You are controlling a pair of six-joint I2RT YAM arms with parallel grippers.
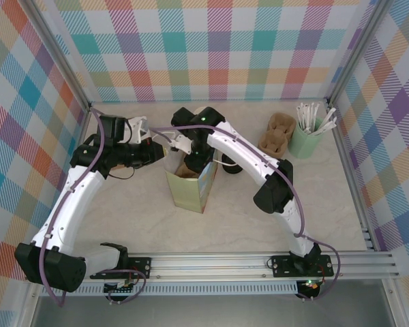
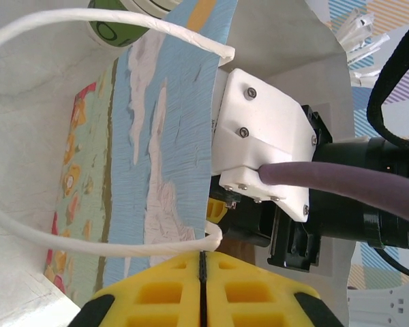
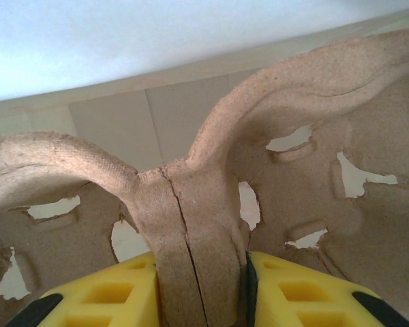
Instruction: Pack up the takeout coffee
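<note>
A tall paper bag (image 1: 189,194) stands mid-table; its blue, cloud-printed side (image 2: 170,122) fills the left wrist view. My left gripper (image 1: 157,152) (image 2: 203,262) is shut on the bag's top edge, right where a white cord handle (image 2: 88,242) ends. Reaching into the bag mouth, my right gripper (image 1: 189,163) (image 3: 199,262) is shut on the centre ridge of a brown pulp cup carrier (image 3: 300,136). The takeout coffee (image 1: 230,167) stands on the table behind the bag, half hidden by my right arm. Its green cup wall (image 2: 112,27) is cut off by the frame's top edge.
At the back right, another brown pulp carrier lies beside a pale mint cup of white sticks (image 1: 307,136). Plaid walls close in the table on three sides. A metal rail (image 1: 259,262) runs along the near edge.
</note>
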